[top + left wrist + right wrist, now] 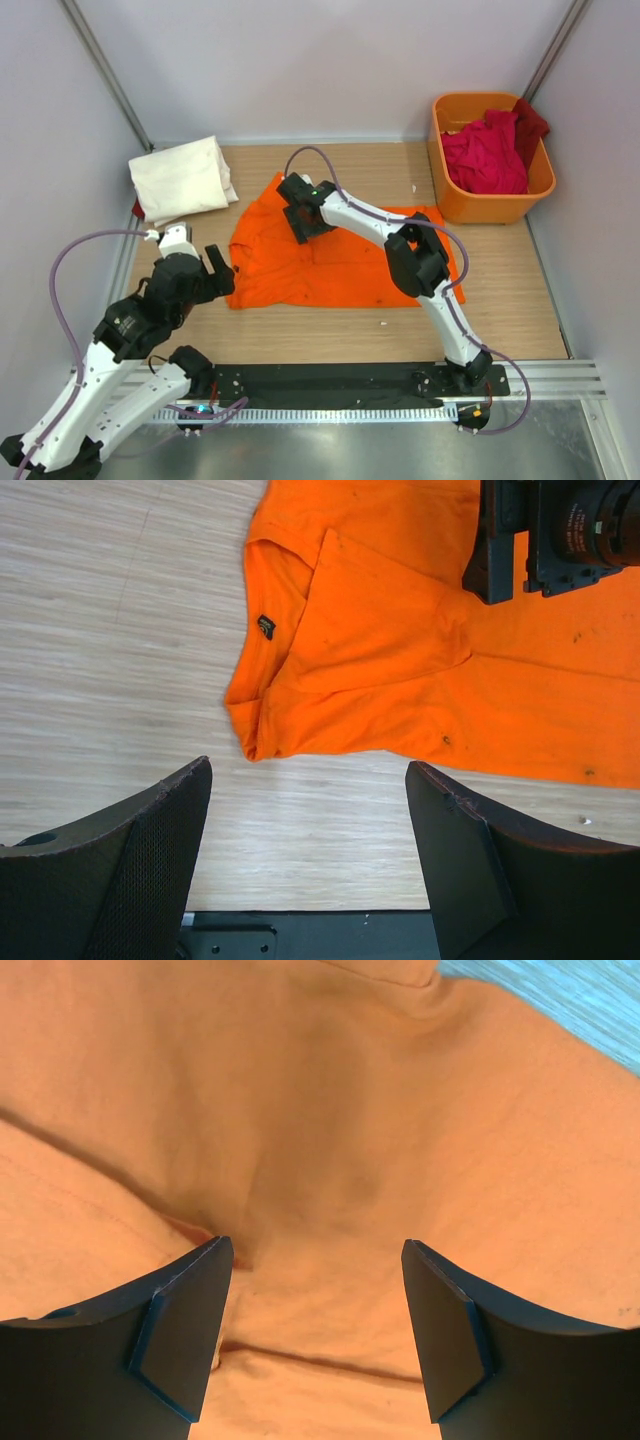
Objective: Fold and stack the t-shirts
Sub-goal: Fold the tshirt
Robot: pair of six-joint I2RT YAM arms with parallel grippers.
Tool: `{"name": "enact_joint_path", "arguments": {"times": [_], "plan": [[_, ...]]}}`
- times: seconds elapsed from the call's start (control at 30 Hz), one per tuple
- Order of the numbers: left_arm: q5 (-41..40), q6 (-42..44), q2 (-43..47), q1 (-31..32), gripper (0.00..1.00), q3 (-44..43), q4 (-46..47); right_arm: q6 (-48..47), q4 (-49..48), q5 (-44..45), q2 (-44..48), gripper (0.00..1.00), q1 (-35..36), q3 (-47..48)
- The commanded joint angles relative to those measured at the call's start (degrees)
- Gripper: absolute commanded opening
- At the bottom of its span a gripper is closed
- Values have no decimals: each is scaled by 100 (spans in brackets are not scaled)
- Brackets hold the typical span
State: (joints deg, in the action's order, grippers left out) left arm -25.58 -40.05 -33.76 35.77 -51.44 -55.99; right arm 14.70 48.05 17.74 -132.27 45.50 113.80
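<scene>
A bright orange t-shirt [335, 268] lies flat in the middle of the table, with one sleeve folded in over its body [390, 630]. My right gripper [303, 212] hovers open just over the shirt's upper left part, and orange cloth [350, 1110] fills its view with nothing between the fingers [315, 1245]. My left gripper [221, 272] stands open above bare wood beside the shirt's left edge [308, 770]. A cream-white t-shirt [182, 178] lies folded at the back left. Crimson and dark red t-shirts [487, 155] are heaped in a tub.
The orange plastic tub [492, 209] stands at the back right corner by the wall. Grey walls close in the table on three sides. A black base rail [340, 382] runs along the near edge.
</scene>
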Motion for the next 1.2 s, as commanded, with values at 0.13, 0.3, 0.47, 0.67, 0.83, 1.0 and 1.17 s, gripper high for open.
{"name": "enact_joint_path", "arguments": {"times": [0.13, 0.3, 0.47, 0.67, 0.83, 1.0, 1.17], "plan": [[-79, 15, -454, -35, 79, 11, 132, 243, -392, 204, 1675, 75, -58, -945], [-226, -221, -1289, -26, 83, -50, 27, 920, -1218, 160, 3354, 75, -286, -3290], [-62, -643, -2518, -245, 89, 55, 237, 1562, -1834, -428, 5367, 76, -778, -5757], [1230, -916, -2873, -1379, 74, 898, 1300, 1914, -1431, -490, 7281, 78, -1227, -7071], [1231, -1030, -3224, -1555, 58, 1189, 1582, 2185, -1237, -727, 8023, 81, -1236, -7275], [1258, -1066, -3462, -1555, 53, 1434, 1819, 2476, -1263, -755, 7971, 81, -1236, -7284], [1231, -1031, -3629, -1555, 34, 1611, 2065, 3020, -1070, -201, 8006, 81, -1236, -7415]]}}
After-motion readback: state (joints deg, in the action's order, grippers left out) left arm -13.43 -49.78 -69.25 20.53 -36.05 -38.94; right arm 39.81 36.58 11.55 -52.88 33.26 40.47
